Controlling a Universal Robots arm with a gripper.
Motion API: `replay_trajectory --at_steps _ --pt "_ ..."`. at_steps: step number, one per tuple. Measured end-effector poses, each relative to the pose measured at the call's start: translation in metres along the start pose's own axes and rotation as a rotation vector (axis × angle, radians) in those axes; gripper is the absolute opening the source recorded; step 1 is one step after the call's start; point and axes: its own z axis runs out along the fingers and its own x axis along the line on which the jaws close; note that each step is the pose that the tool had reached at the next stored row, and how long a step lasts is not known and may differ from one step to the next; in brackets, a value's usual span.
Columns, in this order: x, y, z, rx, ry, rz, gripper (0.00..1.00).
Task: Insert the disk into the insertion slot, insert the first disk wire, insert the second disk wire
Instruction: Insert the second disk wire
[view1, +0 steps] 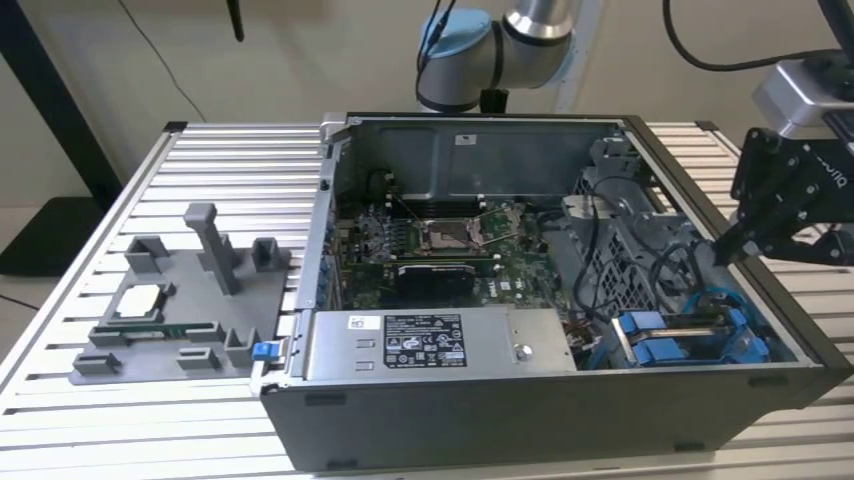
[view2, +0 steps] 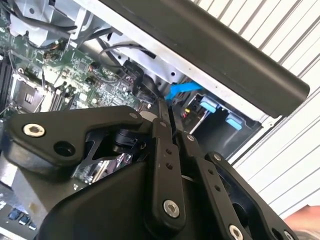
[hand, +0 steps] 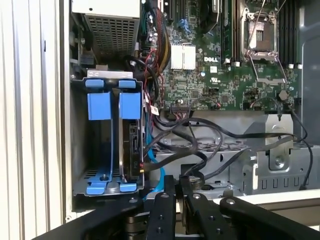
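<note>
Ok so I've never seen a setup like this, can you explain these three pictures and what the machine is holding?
It's a robot arm working over an open computer case on a slatted metal table. One picture comes from a camera off the arm; the other two come from cameras near its wrist, looking past the black tool. Its fingers sit close together, with a blue wire right at their tips; whether it's gripped I can't tell. Inside the case, the disk sits edge-on in the insertion slot, a grey bay with blue tabs. Beside the case lies a grey holder with small parts.
</note>
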Motion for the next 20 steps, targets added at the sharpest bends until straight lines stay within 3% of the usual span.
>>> replay_trajectory --at_steps 8,20 --pt "-0.0017 0.0135 -0.0099 0.0002 -0.0011 0.001 0.0" --pt "-0.0011 0.044 -0.0114 0.0003 -0.0009 0.001 0.0"
